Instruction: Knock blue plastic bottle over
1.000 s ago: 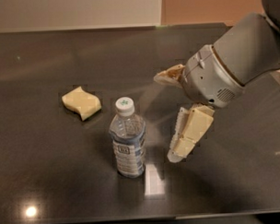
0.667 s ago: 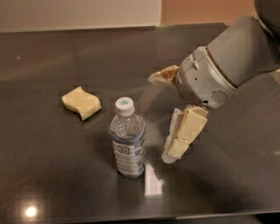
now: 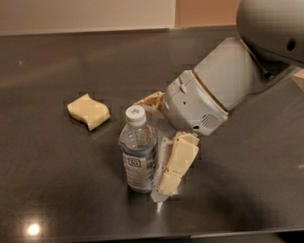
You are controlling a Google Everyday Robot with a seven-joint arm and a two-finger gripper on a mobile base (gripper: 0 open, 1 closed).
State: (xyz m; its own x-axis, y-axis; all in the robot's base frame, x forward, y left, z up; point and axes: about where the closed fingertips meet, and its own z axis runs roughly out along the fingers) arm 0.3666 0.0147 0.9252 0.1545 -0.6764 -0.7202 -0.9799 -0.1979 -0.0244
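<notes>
The blue plastic bottle (image 3: 138, 154) is standing upright, capped, mid-surface (image 3: 54, 197). The claw (image 3: 150, 146) is sitting spread on the side away from the yellow sponge (image 3: 88, 110), with one finger just beside the label and the other behind the shoulder. It is evidently moving in for a grasp. Contact cannot be confirmed.

Smooth grey arm (image 3: 226, 86) ends, beside the blue plastic bottle (image 3: 138, 156), in cream-fingered end effector (image 3: 150, 147).

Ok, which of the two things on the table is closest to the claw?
The blue plastic bottle, standing upright right beside the open claw; the yellow sponge lies farther left, well apart.
</notes>
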